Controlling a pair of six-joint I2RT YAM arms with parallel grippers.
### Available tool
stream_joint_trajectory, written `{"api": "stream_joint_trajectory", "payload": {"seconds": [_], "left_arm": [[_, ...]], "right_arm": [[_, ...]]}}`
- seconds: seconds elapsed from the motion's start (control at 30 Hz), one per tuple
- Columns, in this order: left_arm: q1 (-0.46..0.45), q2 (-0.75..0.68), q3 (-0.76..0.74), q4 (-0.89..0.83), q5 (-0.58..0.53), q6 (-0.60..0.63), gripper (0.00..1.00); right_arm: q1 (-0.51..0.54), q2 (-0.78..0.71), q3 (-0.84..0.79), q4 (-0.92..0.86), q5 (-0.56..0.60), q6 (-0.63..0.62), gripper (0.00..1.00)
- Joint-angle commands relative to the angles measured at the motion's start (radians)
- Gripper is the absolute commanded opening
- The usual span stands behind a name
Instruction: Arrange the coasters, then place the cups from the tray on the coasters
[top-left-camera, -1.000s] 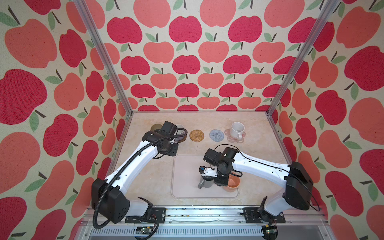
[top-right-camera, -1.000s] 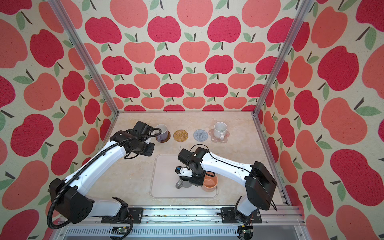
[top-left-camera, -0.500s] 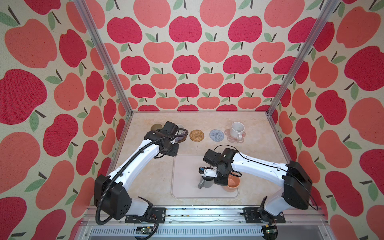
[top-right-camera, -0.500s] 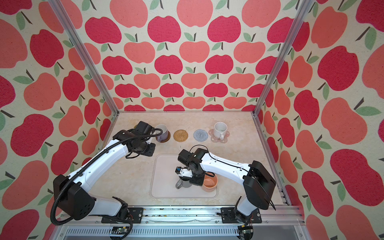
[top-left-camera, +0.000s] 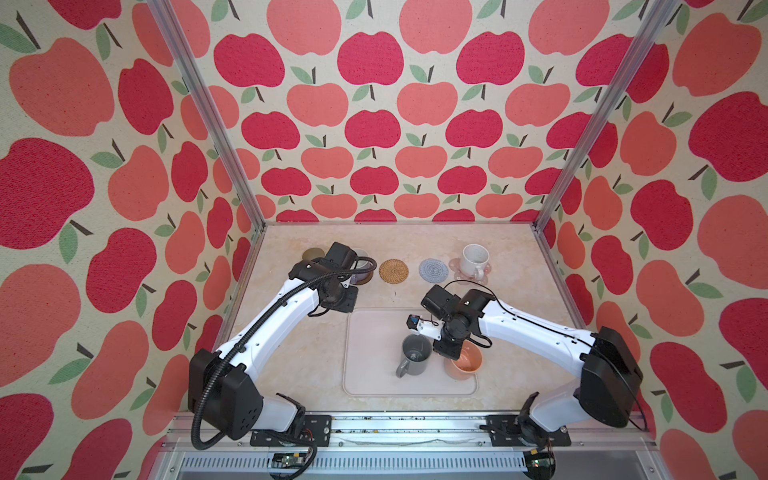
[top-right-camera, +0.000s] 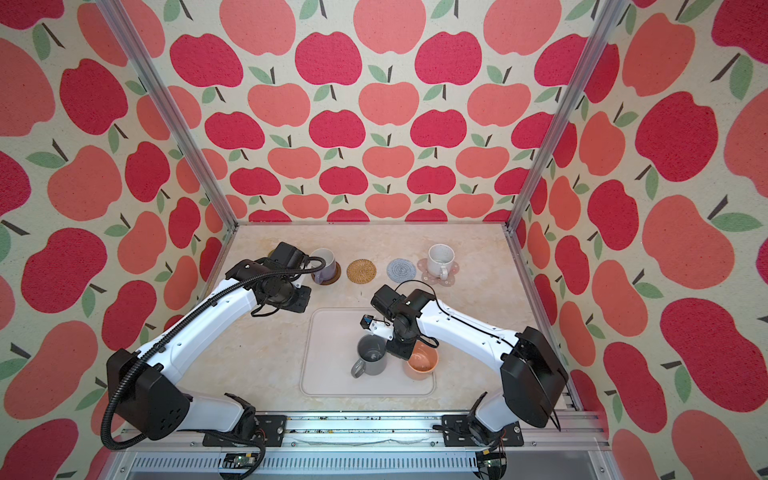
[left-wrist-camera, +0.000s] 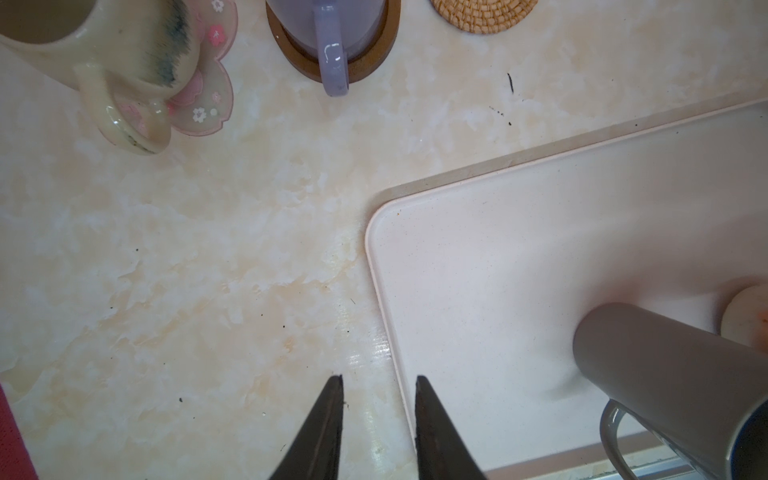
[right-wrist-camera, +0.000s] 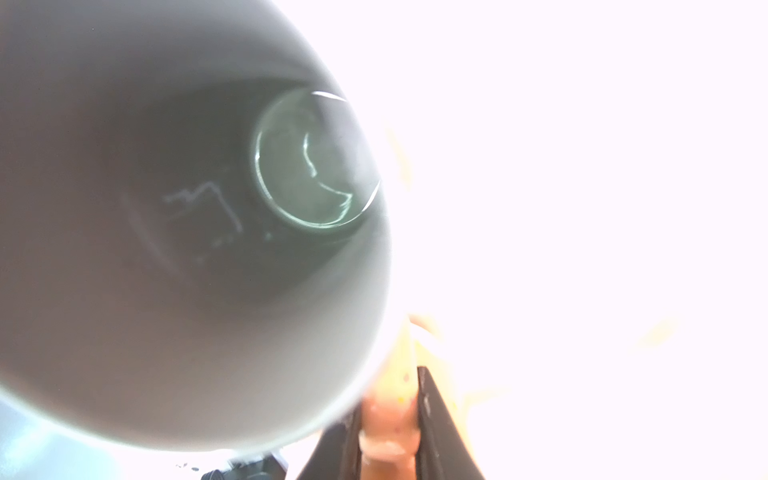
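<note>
Right gripper (right-wrist-camera: 388, 399) clamps the rim of the peach-orange mug (top-left-camera: 467, 366) on the tray (top-left-camera: 374, 353); left gripper (left-wrist-camera: 379, 380) hangs empty, jaws parted.

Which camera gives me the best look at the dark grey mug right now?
Both top views: the dark grey mug stands whole and upright on the tray, handle showing. Left wrist crops it at the frame edge; right wrist sees only its blurred inside.
</note>
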Motion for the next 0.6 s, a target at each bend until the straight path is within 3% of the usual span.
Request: {"api": "stream_joint_trajectory", "payload": {"seconds": [0.0,0.27,0.57], "left_arm": [[0.006,0.0,0.017,-0.02,-0.017,-0.007,0.32],[0.006,-0.002,0.009,-0.018,-0.018,-0.009,0.32],[0.011,-0.011,-0.009,-0.01,-0.015,-0.007,0.31]], "right_arm": [[-0.04,-0.006,-0.002,0.039,-0.021,0.047,0.17],[-0.16,0.083,0.068,0.069,-0.052,0.147,0.19],[-0.182,0.24,0.246,0.029,0.012,0.241,0.19]]}}
